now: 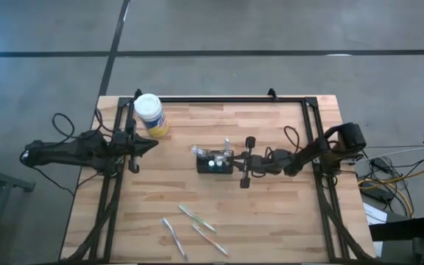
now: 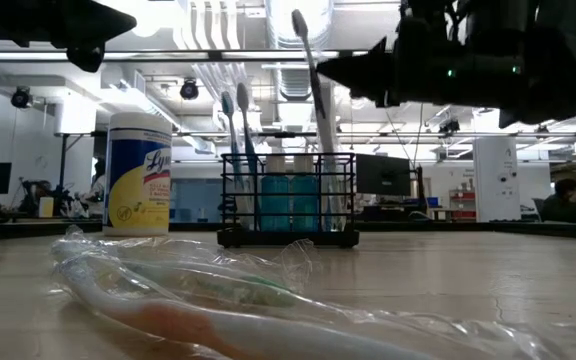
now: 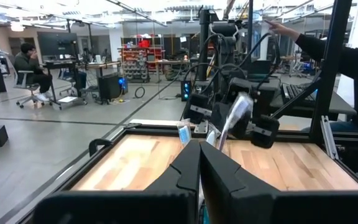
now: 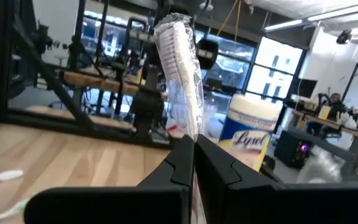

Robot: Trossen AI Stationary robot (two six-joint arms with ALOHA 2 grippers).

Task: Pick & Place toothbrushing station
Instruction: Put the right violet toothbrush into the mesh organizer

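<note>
The black wire-mesh caddy (image 1: pixel 215 165) stands on its base mid-table, also in the low view (image 2: pixel 288 200), with blue toothbrushes (image 2: pixel 243 130) upright in it. My right gripper (image 1: pixel 232 157) is at the caddy's right side, shut on a plastic-wrapped white toothbrush (image 2: pixel 310 90) that stands nearly upright, head up (image 4: pixel 178 62). My left gripper (image 1: pixel 153 144) is shut and empty, above the table to the caddy's left, and shows in its own wrist view (image 3: pixel 199 155). My right gripper pinches the wrapped toothbrush's handle (image 4: pixel 193 138) between its two fingers, below the head. The fingers come level from the table's right side and lie across the brush. The brush stands nearly upright, and its lower part (image 2: pixel 330 190) reaches down into the caddy.
A white-lidded yellow wipes jar (image 1: pixel 150 114) stands at the far left. Three wrapped toothbrushes (image 1: pixel 197 217) lie loose near the table's front edge, one close to the low camera (image 2: pixel 218 300). A black frame (image 1: pixel 219 99) rims the table. A person's arm (image 3: pixel 328 50) shows beyond the table.
</note>
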